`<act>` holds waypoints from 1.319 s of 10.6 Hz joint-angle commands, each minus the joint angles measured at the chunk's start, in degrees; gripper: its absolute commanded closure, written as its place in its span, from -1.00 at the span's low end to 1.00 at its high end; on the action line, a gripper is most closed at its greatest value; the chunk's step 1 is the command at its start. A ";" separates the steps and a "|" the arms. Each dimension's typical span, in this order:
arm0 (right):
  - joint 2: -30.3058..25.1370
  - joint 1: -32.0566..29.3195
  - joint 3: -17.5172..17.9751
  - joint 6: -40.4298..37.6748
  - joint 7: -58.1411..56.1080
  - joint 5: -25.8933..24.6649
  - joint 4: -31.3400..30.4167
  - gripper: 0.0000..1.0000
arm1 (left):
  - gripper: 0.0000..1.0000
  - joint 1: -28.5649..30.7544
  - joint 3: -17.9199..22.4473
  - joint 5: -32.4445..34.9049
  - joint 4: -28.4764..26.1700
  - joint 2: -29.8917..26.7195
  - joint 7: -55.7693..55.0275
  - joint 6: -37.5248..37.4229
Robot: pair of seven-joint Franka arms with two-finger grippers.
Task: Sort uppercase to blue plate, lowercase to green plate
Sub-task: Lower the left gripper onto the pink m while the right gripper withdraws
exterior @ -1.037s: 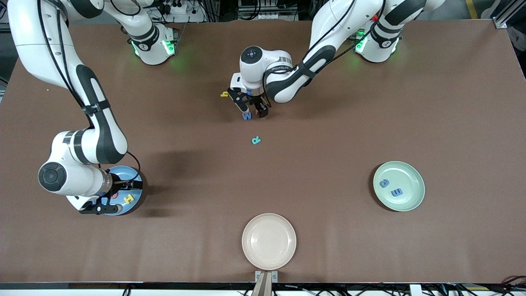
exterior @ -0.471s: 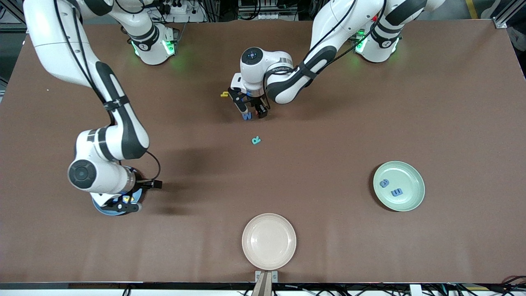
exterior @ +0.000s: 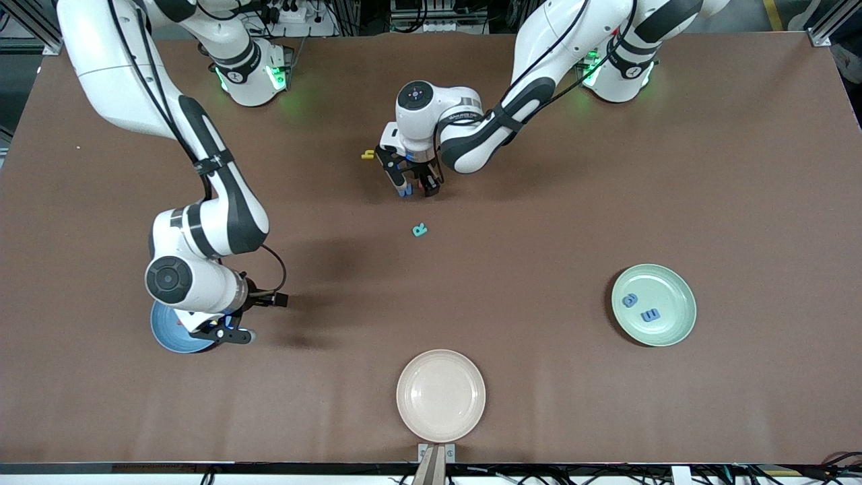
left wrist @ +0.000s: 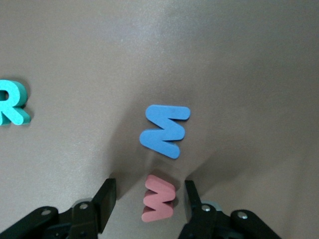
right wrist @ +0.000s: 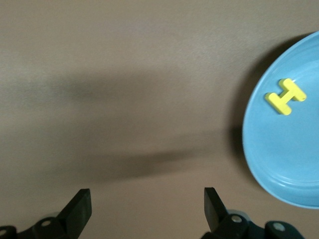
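Red w (left wrist: 158, 198) lies between left end effector's (left wrist: 149, 199) parted fingers.

blue W (left wrist: 165, 130) crowding red w (left wrist: 158, 197), bare table (exterior: 539, 202) around teal R (exterior: 420, 230)

table (exterior: 606, 168): brown, matte surface
beige plate (exterior: 441, 395): landmark, at the camera-side edge
blue plate (exterior: 165, 330): toward the right arm's end from the beige plate
green plate (exterior: 654, 304): toward the left arm's end
teal r (exterior: 420, 230): farther from the camera than the beige plate
blue w (left wrist: 164, 130), red w (left wrist: 158, 197), yellow h (exterior: 368, 155): farther still, close together
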 commanded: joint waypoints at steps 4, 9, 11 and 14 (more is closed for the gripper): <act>-0.31 0.48 0.26 0.14 4.18 0.06 -0.25 -1.00 | 1.00 0.75 0.34 1.29 -0.59 -0.58 0.32 -3.89; -0.40 4.15 0.26 0.49 12.93 2.44 0.27 -1.00 | 1.00 13.37 -3.69 -10.90 0.11 -14.00 3.30 -12.41; -0.66 8.11 0.26 0.14 18.58 2.35 0.01 -1.00 | 1.00 21.72 -5.46 -15.58 0.20 -17.62 4.45 -14.80; -0.84 17.57 0.43 0.49 24.81 2.44 -0.34 -1.00 | 1.00 34.46 -5.29 -15.15 0.98 -16.93 5.50 -15.86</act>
